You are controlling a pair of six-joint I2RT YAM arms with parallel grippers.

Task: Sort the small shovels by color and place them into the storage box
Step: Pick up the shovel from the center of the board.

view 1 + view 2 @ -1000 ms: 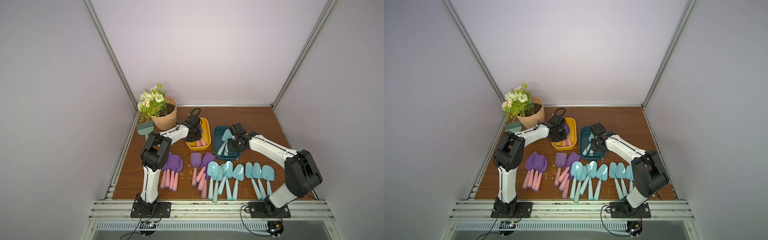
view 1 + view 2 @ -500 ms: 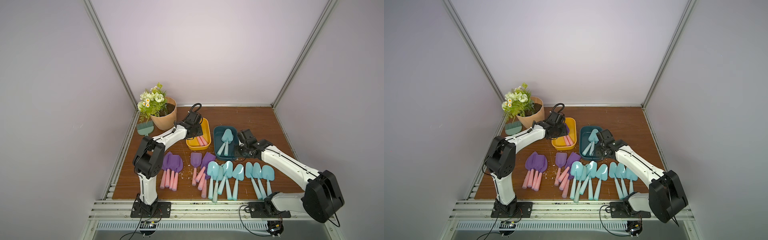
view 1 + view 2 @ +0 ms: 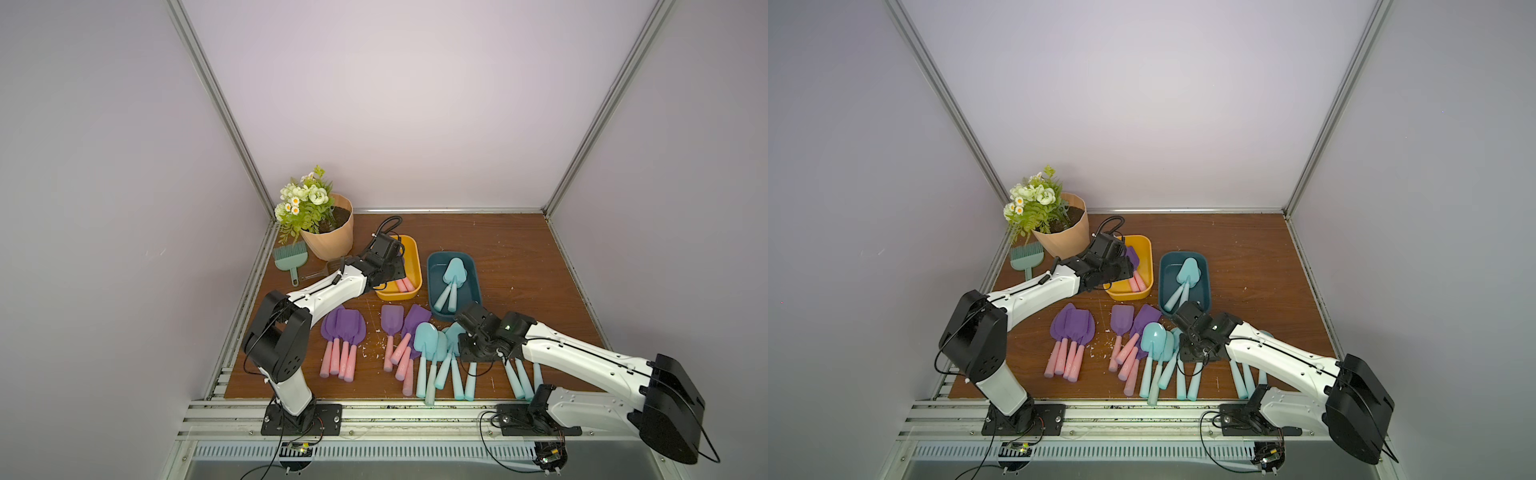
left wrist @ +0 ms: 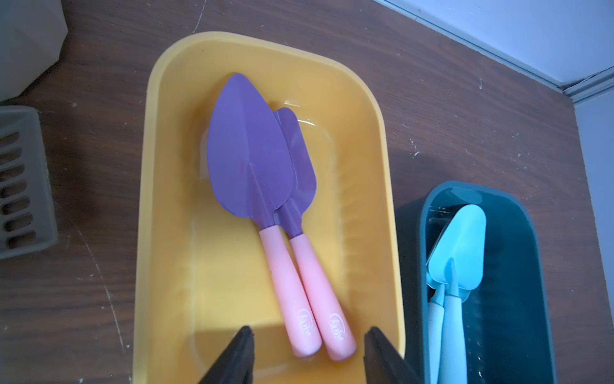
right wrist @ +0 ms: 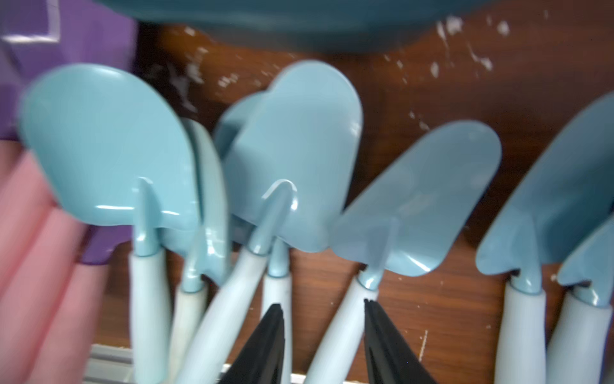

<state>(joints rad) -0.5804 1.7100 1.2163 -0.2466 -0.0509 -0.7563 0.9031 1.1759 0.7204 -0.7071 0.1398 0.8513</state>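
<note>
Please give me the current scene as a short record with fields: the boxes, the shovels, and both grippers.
yellow plastic box: two purple-bladed, pink-handled toy shovels inside
teal plastic box: two light blue toy shovels inside
wooden table: loose purple shovels and loose light blue shovels, lying in groups
left gripper: open, above the yellow box, holding nothing
right gripper: open, above the loose light blue shovels, holding nothing

Top views: high, looking steeply down, sharing the whole table [image 3: 519, 249]. Wrist views: close behind left pincer [image 4: 309, 330] and right pincer [image 5: 322, 304], facing mostly down.
</note>
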